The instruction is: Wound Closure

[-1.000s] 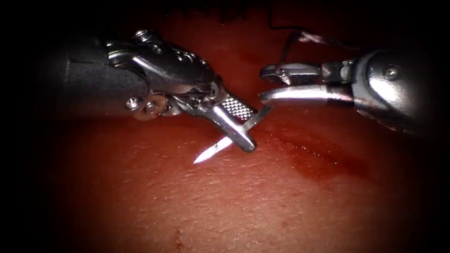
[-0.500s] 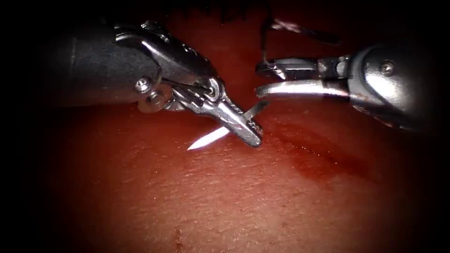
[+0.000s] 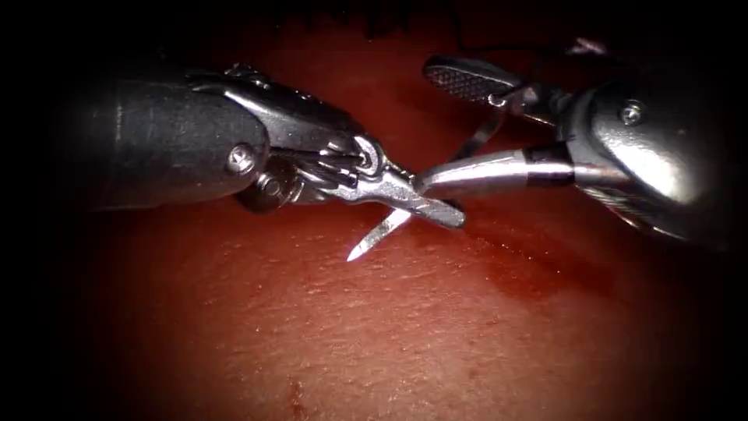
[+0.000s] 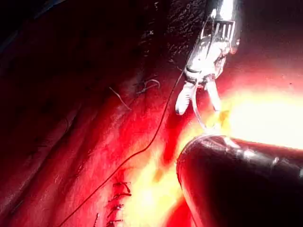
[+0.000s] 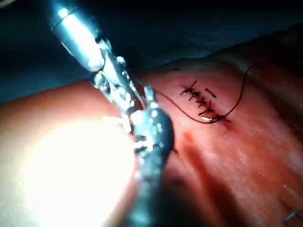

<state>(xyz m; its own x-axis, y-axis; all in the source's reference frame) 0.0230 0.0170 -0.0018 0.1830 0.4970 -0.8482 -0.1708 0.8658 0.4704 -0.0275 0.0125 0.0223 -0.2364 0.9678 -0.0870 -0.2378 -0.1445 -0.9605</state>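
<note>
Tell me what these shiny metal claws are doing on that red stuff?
They are the tips of two robot arms practising stitches on the red pork-belly tissue; there is no patient.

The endoscope picture looks down from above. The left arm's silver metal pincer is shut on the thin curved steel needle, a little behind its sharp tip. The needle hangs above the tissue, not in it. The right arm's silver metal pincer is open and holds nothing.

The other two pictures come from little cameras riding near each arm's wrist. They show the thin dark thread lying across the tissue, and a row of dark finished stitches.
</note>
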